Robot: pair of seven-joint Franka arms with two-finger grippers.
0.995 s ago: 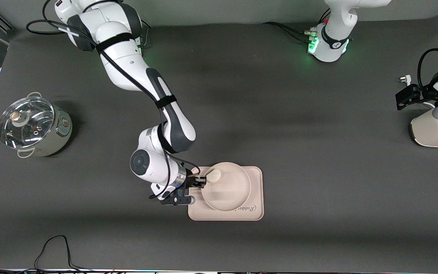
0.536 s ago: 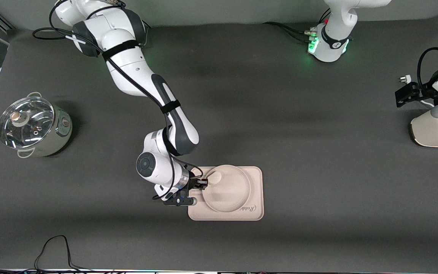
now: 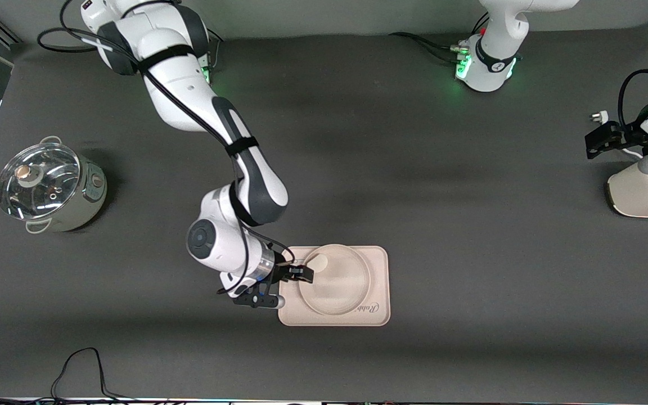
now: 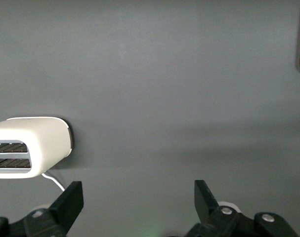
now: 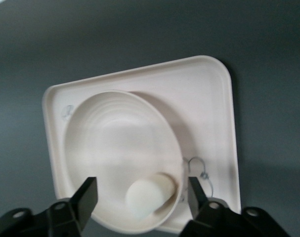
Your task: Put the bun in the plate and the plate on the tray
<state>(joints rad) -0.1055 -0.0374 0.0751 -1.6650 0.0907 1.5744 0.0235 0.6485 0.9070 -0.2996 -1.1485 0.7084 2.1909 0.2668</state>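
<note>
Right wrist view shows the right end effector (image 5: 140, 195) with its fingers spread apart and clamped on nothing, hanging just above the plate's edge with the bun (image 5: 149, 196) lying free in the gap below them. In the front view that end effector (image 3: 301, 274) sits over the plate's rim at about nine o'clock. The bun (image 3: 318, 261) rests inside the plate (image 3: 335, 279), against the inner wall near ten o'clock of the dish. The plate in turn sits on the tray (image 3: 379, 287), covering most of it, with the script print peeking out at about five o'clock of the plate. Both containers look loaded as the task asks, so I judge the job done or nearly so.

By its look the bun is light and soft, a smooth dough lump that would dent under a hard pinch; a gentle hold across its middle would suit it. The plate seems stiff and light with a raised rim, which is the natural place to grip it, though it could slide on the smooth tray.

Farther out, a cream-coloured pot (image 3: 48, 187) with a glass lid stands at the right arm's end of the table. The left end effector (image 4: 137, 207) waits with fingers apart over bare table (image 4: 164, 74) near a white toaster (image 4: 31, 143)
</note>
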